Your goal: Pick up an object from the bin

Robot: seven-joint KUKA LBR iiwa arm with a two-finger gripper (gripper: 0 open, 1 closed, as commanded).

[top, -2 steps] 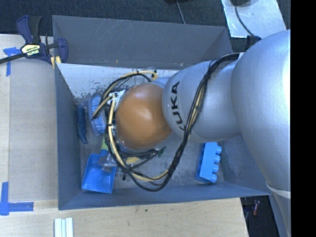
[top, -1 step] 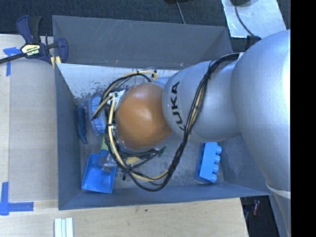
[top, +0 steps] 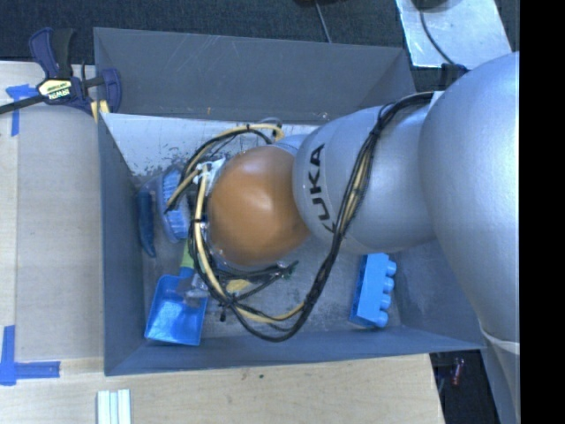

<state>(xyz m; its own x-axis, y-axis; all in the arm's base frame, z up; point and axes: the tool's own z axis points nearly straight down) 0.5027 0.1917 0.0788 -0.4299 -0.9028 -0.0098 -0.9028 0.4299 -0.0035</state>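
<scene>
— Where do the jaws stand?
— Down inside the grey bin (top: pixel 256 69), beneath the orange cover (top: pixel 252 206) on the wrist of the silver arm (top: pixel 388 179). That cover hides them from above, so I cannot tell whether they are spread, pressed together or pinching something.

— What lies closest to them?
— On the view's left of the jaws, a pale blue ribbed piece (top: pixel 173 208) sits right at the cover's edge. Just below it a green sliver (top: pixel 188 256) peeks out from under the cover. Toward the bin's near left corner from the jaws lies a bright blue flat piece (top: pixel 175 318), close to the yellow and black cables (top: pixel 265 323) looping off the wrist.

— Which of those are they over?
— I cannot tell; whatever is directly under them is covered.

— Anything further off?
— A dark blue strip (top: pixel 144 222) lies beyond the ribbed piece, along the bin's left wall. On the other side, well apart from the jaws, a blue toy brick (top: pixel 374 290) rests on the bin floor under the arm.
</scene>
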